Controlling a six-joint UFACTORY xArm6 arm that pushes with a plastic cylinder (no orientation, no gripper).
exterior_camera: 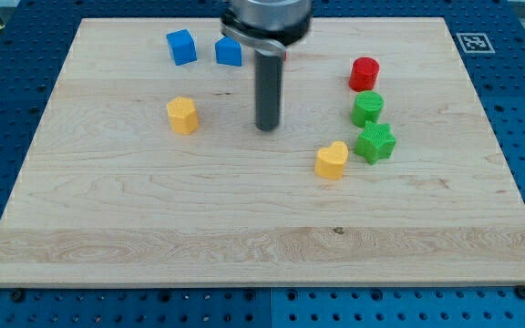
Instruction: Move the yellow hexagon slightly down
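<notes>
The yellow hexagon (182, 115) sits on the wooden board (153, 219) at the view's left of centre. My tip (267, 128) rests on the board to the view's right of the hexagon, well apart from it. The rod rises from the tip to the arm's dark body at the view's top. A yellow heart block (332, 160) lies to the view's lower right of the tip.
Two blue blocks (180, 46) (229, 52) lie near the view's top, the second partly behind the arm. A red cylinder (365, 73), a green rounded block (367, 108) and a green star (375, 143) stand in a column at the view's right.
</notes>
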